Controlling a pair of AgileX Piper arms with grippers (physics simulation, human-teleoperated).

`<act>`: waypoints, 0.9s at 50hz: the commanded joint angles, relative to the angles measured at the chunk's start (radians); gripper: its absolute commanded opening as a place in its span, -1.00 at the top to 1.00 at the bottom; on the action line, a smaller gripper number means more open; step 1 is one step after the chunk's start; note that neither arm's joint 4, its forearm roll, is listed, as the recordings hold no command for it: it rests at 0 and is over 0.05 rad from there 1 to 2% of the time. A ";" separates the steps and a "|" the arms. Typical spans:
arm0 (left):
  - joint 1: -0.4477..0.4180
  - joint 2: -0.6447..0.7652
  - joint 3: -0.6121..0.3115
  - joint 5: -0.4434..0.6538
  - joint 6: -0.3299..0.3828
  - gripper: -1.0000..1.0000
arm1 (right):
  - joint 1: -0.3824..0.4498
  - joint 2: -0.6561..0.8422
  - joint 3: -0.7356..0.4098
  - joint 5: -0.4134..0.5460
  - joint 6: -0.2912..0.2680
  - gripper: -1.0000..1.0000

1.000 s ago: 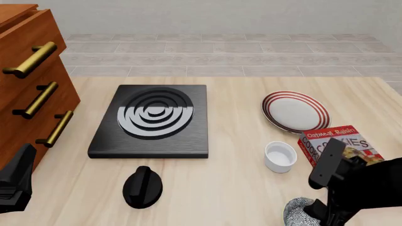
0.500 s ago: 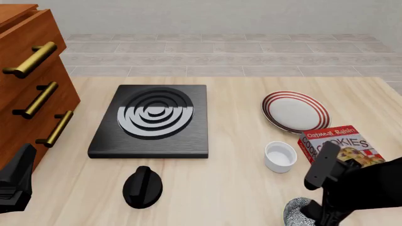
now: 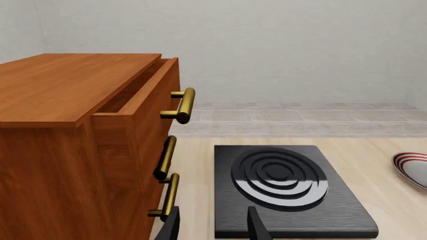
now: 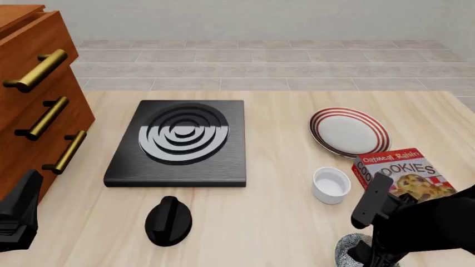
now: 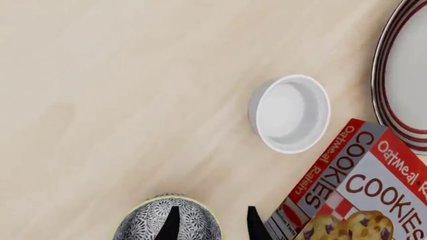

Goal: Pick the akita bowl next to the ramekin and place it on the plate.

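R arm nearer speckled akita bowl [image 5: 167,222].

Ramekin [image 4: 331,185] between plate [image 4: 349,132] behind and akita bowl [image 4: 347,251] in front, cookie box [image 4: 404,172] right.

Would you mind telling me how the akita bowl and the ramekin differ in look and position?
The akita bowl carries a dense black-and-white pattern; the ramekin is plain glossy white. The bowl looks a little wider than the ramekin. The bowl sits at the table's near edge under the right gripper, one of its fingers over the bowl; the ramekin stands farther off, untouched, nearer the plate. Both are small, round and upright.
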 commanded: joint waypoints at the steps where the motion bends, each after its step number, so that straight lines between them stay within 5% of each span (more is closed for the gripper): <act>1: 0.000 0.000 0.000 0.000 0.000 -1.00 | 0.029 0.026 0.015 -0.030 0.031 -1.00; 21: 0.000 0.000 0.000 0.000 0.000 -1.00 | 0.071 0.042 0.046 -0.052 0.076 -1.00; 22: 0.000 0.000 0.000 0.000 0.000 -1.00 | 0.072 0.037 0.048 -0.050 0.077 1.00; 27: 0.000 0.000 0.000 0.000 0.000 -1.00 | 0.103 0.010 0.064 -0.034 0.093 1.00; 28: 0.000 0.000 0.000 0.000 0.000 -1.00 | 0.044 0.025 0.041 -0.051 0.041 1.00; 31: 0.000 0.000 0.000 0.000 0.000 -1.00 | 0.084 0.010 0.053 -0.034 0.075 1.00; 45: 0.000 0.000 0.000 0.000 0.000 -1.00 | 0.078 -0.018 0.011 0.009 0.057 1.00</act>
